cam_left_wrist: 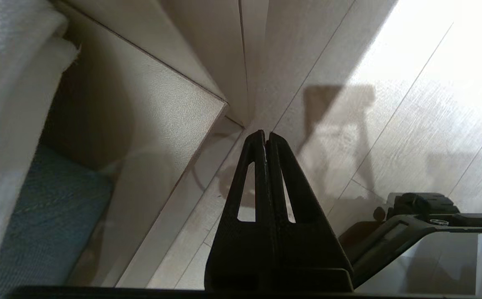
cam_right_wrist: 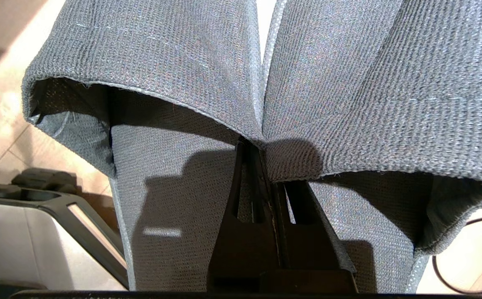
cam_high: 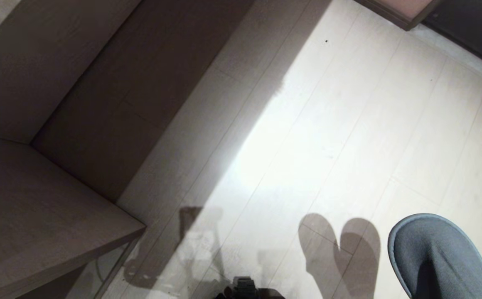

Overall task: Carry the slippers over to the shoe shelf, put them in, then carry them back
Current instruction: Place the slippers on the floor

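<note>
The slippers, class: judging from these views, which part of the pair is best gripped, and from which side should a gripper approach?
Grip the slippers at the inner upper edges, where both openings meet, approaching from the heel end. That seam lets the right gripper pinch both at once, toes hanging away. It looks a sound hold.

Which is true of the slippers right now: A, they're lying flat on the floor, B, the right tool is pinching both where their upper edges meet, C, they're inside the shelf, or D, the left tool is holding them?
B: in the right wrist view the right tool is shut on the slippers where their edges meet.
</note>
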Tool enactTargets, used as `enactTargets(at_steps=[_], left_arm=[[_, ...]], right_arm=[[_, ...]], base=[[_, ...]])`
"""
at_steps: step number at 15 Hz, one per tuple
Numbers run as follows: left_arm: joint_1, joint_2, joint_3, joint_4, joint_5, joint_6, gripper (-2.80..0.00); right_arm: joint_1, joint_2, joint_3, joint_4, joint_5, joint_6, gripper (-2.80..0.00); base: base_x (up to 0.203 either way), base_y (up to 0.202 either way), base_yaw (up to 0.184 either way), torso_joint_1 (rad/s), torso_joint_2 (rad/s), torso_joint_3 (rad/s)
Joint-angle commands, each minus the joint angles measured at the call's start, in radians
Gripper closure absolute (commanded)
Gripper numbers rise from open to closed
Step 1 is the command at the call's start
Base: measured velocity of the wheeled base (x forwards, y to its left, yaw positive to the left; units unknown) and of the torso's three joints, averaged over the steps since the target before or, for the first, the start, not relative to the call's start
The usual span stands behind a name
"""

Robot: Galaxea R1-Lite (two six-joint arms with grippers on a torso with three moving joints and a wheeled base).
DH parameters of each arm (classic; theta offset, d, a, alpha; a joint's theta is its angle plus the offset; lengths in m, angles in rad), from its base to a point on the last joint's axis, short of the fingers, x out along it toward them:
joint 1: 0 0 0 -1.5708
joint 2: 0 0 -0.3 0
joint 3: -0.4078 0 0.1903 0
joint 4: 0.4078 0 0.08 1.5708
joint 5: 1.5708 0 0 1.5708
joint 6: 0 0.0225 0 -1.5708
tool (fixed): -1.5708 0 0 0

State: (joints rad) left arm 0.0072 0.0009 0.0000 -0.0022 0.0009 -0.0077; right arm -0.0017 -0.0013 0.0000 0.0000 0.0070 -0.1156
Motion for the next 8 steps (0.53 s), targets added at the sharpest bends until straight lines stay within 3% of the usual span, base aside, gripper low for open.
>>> enactTargets(at_steps=[1, 8], left_arm=[[0.000, 0.001, 0.000, -0.001, 0.001, 0.000, 0.00], [0.000, 0.001, 0.000, -0.001, -0.001, 0.000, 0.00]], right_arm=[[0.000, 0.001, 0.000, 0.000, 0.001, -0.001, 0.00], [0.007, 0.001, -0.002, 0.005, 0.002, 0.002, 0.00]], base=[[0.000, 0.000, 0.000, 0.000, 0.00, -0.068], [0.000, 0.000, 0.000, 0.001, 0.00, -0.006]])
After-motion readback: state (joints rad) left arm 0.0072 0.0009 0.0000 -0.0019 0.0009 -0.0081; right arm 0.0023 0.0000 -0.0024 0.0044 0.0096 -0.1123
